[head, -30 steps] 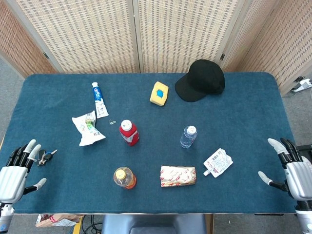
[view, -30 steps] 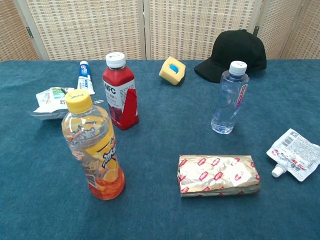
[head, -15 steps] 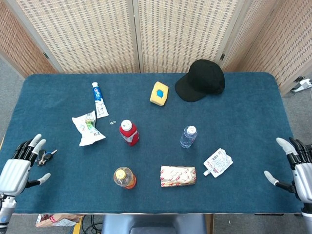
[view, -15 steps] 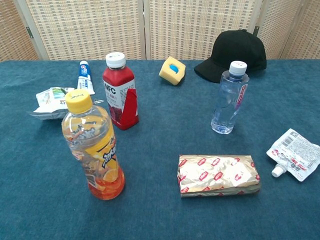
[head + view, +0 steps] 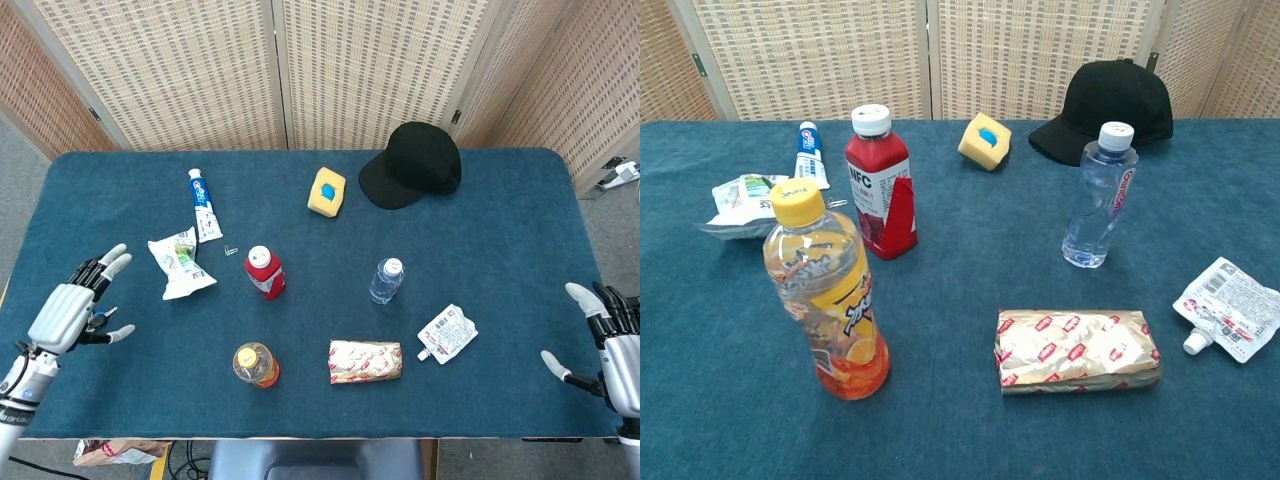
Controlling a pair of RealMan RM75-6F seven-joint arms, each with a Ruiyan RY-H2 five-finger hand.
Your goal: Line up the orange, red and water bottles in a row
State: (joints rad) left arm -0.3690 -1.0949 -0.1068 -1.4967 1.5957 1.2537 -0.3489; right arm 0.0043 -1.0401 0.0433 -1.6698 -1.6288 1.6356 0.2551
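Note:
The orange bottle (image 5: 256, 365) (image 5: 830, 295) with a yellow cap stands upright near the table's front. Behind it the red bottle (image 5: 265, 272) (image 5: 880, 185) with a white cap is upright, slightly left of centre. The clear water bottle (image 5: 386, 281) (image 5: 1098, 197) stands to the right of centre. My left hand (image 5: 75, 308) hovers over the table's left edge with fingers spread, holding nothing, well left of the orange bottle. My right hand (image 5: 610, 350) is at the right front edge, fingers apart and empty. Neither hand shows in the chest view.
A foil snack pack (image 5: 365, 361) lies front centre and a white pouch (image 5: 447, 333) to its right. A black cap (image 5: 412, 165), yellow sponge (image 5: 326, 192), toothpaste tube (image 5: 203, 205) and crumpled wrapper (image 5: 180, 264) lie farther back. Keys (image 5: 100, 320) lie under the left hand.
My left hand has moved in over the table's left edge, toward the bottles. My right hand has drawn slightly outward. The bottles have not moved.

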